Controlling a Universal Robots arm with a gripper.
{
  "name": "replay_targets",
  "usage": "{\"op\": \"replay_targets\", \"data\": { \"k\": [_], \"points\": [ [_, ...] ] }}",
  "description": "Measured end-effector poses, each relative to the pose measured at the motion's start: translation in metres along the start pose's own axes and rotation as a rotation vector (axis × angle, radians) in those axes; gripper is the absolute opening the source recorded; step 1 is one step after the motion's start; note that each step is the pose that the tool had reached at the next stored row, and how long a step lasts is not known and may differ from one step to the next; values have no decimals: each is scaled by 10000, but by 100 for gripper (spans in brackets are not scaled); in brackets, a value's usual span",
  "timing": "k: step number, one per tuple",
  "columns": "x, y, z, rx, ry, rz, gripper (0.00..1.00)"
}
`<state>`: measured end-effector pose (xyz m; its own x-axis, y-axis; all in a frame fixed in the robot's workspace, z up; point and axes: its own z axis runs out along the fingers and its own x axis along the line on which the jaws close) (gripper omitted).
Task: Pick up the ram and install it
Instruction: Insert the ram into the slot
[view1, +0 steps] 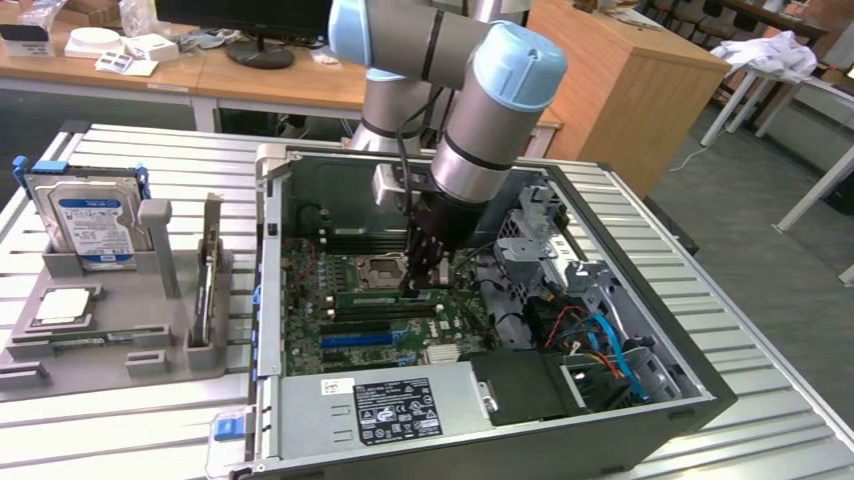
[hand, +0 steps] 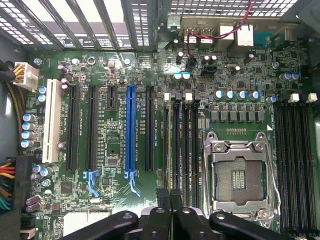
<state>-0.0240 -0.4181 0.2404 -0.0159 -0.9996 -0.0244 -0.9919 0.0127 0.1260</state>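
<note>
Table (view1: 120, 430): ribbed metal top carrying an open computer case and, on the exterior view's left, a grey tray.
Case, near end (view1: 694, 390): lying on its side with the panel off. A power supply (view1: 380, 405) with a black-and-white label sits at the closest edge. Blue and orange cables (view1: 601, 345) are bunched in the bay to the exterior view's right.
Case, floor: the green motherboard (view1: 327, 320) fills it, with long black slots and one blue slot (hand: 131, 130). The CPU socket (hand: 239, 177) under its metal frame has no chip in it.
Ram (view1: 374, 297): inside the case, a thin green stick on edge along the memory slots beside the socket.
Gripper (view1: 427, 287): down in the case, fingers (hand: 162, 212) drawn together with no visible gap. The tips are partway along the ram. Whether they pinch it or only press on it cannot be told.
Tray (view1: 107, 365): a silver hard drive (view1: 91, 220) with a blue-white label stands upright at its far end. A flat square chip (view1: 64, 305) lies in a recess nearer the front.
Background: wooden desks (view1: 267, 80) behind the table.
</note>
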Motion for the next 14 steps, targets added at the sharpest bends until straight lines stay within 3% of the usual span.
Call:
{"op": "replay_targets", "data": {
  "k": [14],
  "points": [
    [2,-8,47,-13,2,1,12]
  ]
}}
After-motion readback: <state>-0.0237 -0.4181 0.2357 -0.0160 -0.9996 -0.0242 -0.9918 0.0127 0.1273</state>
